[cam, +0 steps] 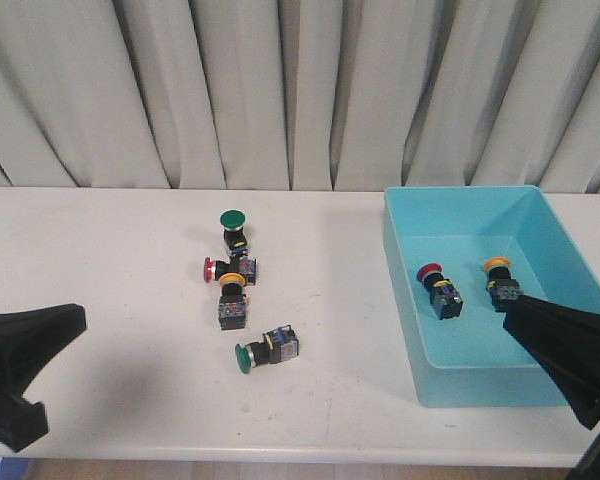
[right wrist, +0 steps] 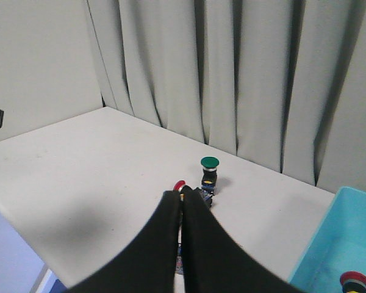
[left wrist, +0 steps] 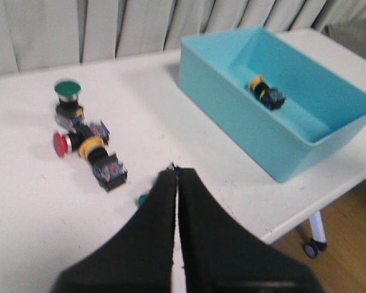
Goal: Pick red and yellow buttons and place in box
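Front view: my left arm is hanging low at the near left edge of the white tabletop, and my right arm is sitting at the near right corner of the turquoise box. A red button and a yellow button are lying inside the box, apart from each other. On the tabletop, well left of the box, an upright green button is standing at the far end of a cluster. Just nearer, another red-capped button is lying on its side, touching a second yellow-ringed button. A tipped green button is lying nearest me, alone.

Left wrist view: my left fingers are pressing tip to tip, clenched on nothing, hovering above the tabletop near the cluster. The green cap beside them is blurred and mostly hidden.

Right wrist view: my right fingers are likewise clamped together and empty, raised over the tabletop. Beyond them the standing green button is showing clearly; what looks like the red cap is peeking past my fingertips.
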`<state>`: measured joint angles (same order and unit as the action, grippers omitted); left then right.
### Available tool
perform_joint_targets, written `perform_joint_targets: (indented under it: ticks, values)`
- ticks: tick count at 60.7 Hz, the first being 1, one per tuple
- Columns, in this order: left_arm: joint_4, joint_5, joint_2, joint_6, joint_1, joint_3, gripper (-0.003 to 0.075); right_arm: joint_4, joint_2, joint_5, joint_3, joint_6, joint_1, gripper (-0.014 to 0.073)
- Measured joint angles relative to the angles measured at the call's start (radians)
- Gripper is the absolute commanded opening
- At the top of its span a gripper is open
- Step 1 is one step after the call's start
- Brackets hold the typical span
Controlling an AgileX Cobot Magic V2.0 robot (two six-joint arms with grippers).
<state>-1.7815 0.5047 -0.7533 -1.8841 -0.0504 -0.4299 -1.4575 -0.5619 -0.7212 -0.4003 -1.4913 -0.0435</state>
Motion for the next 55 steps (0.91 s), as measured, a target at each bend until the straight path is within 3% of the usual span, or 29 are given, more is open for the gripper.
perform_joint_targets:
  ticks: [35, 55]
  values:
    - [0.0, 0.047, 0.08, 0.011, 0.0, 0.005, -0.0007, 0.0, 0.0, -0.016, 0.0, 0.0, 0.0, -0.0003]
    - [0.001, -0.052, 0.122, 0.101, 0.0, 0.023, -0.0007, 0.0, 0.0, -0.016, 0.0, 0.001, 0.0, -0.0003]
